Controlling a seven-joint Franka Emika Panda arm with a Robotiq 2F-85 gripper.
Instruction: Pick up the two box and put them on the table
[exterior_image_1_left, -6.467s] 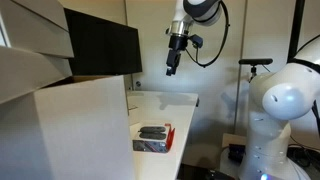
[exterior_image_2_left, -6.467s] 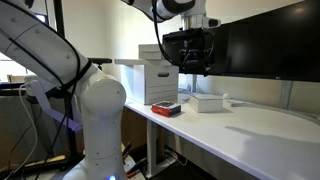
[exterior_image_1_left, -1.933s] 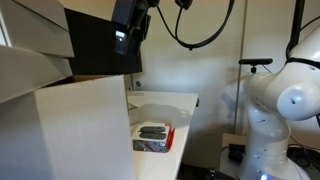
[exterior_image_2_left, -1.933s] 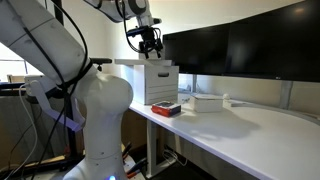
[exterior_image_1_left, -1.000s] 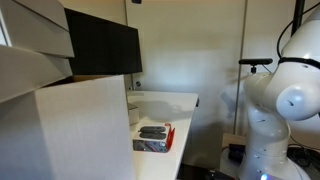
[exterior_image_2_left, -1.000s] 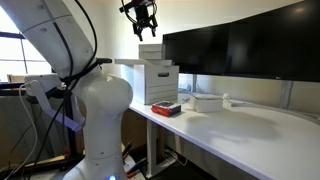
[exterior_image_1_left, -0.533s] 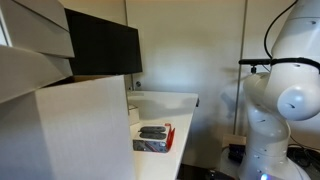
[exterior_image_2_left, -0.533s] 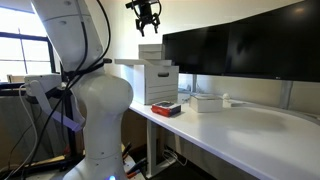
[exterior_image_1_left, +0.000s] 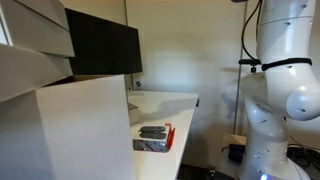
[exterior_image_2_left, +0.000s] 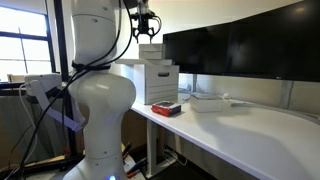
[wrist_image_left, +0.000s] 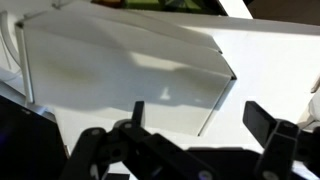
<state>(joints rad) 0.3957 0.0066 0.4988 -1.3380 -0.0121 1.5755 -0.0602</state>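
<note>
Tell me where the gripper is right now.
In an exterior view the gripper hangs near the top edge of the picture, just above the small white box that sits on the big carton, left of the monitors.

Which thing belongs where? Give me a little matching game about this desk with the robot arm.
Things:
1. black robot gripper
2. red-edged tray of dark items
3. flat white box
4. wide black monitors

Places:
A. lying on the white tabletop, beyond the tray
B. standing along the table's back
C. hanging over the pale carton stack
D. at the table's end, beside the cartons

Pairs: 1-C, 2-D, 3-A, 4-B
</note>
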